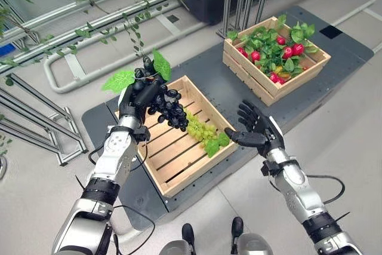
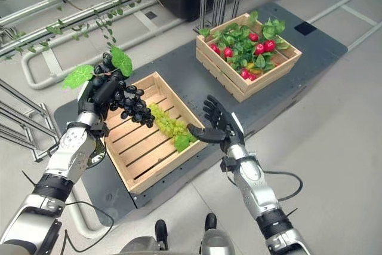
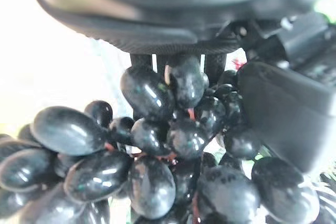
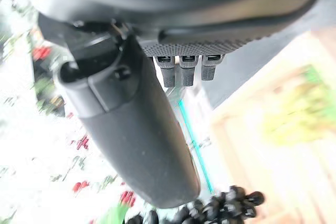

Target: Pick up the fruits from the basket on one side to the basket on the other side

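Above the near crate, at about ten o'clock from its middle, the black grapes hung in the air with their green leaves on top. The left hand had its fingers curled tight around the top of the bunch. Green grapes lay in the crate below. At three o'clock, the right hand moved quickly with fingers spread and nothing in it. The far crate with red fruit sat at one o'clock. I think the bunch should be carried high and slowly so no grapes catch the crate wall.
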{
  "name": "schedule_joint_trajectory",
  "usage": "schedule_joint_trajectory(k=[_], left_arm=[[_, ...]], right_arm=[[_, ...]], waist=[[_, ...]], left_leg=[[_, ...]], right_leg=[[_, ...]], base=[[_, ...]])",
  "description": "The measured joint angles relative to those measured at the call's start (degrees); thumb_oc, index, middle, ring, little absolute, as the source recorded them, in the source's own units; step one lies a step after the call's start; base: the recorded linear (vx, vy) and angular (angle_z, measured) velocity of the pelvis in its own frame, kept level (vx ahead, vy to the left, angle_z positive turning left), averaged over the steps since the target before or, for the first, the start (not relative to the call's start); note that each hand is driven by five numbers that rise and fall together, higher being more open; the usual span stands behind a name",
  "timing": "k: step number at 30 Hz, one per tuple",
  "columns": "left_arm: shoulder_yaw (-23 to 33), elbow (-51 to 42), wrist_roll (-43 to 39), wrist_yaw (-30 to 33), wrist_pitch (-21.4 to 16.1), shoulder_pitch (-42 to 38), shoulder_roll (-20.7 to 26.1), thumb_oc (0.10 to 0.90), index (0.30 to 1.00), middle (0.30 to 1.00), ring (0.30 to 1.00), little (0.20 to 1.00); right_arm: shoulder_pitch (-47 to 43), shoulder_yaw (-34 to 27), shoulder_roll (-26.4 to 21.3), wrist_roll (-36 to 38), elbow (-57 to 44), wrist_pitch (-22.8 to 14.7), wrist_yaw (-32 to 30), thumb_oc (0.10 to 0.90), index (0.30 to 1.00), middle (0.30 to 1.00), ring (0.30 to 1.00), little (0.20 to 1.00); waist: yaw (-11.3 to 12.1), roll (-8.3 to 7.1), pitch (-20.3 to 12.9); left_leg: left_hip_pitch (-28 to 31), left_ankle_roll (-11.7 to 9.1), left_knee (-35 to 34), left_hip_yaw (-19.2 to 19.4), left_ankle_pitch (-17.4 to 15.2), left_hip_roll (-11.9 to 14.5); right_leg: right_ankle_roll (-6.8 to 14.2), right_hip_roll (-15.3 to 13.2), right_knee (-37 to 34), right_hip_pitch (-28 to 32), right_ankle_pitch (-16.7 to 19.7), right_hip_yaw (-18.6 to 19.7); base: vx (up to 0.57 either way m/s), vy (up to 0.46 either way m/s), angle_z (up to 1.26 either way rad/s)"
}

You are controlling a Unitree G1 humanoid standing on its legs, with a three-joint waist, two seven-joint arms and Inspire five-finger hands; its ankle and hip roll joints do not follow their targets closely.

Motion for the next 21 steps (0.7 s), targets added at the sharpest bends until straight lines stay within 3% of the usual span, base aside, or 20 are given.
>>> schedule_joint_trajectory(k=[9, 21], left_arm=[[-7.3, 0.0, 1.1, -4.9, 3.6, -0.8, 0.4, 0.4, 0.3, 0.3, 0.3, 0.3], [-9.7, -1.7, 1.8, -7.0, 4.9, -2.4, 0.8, 0.4, 0.3, 0.3, 0.3, 0.3]], right_arm=[[-6.9, 6.5, 0.4, 0.2, -0.7, 6.6, 0.7, 0.8, 0.9, 0.9, 0.9, 0.9], [-9.1, 13.0, 2.9, 7.4, -0.3, 16.4, 2.7, 0.8, 0.9, 0.9, 0.9, 0.9]], waist=[[1.8, 0.51, -3.1], [3.0, 0.24, -5.4]], left_leg=[[0.1, -0.1, 0.0, -1.4, 0.6, 0.0], [0.1, 0.0, 0.0, -1.7, 0.8, 0.0]], right_leg=[[0.0, 0.0, 0.0, 0.8, 0.0, -1.3], [0.1, -0.1, 0.0, 1.0, 0.0, -1.7]], base=[[0.0, -0.055, 0.08], [0.01, -0.03, 0.01]])
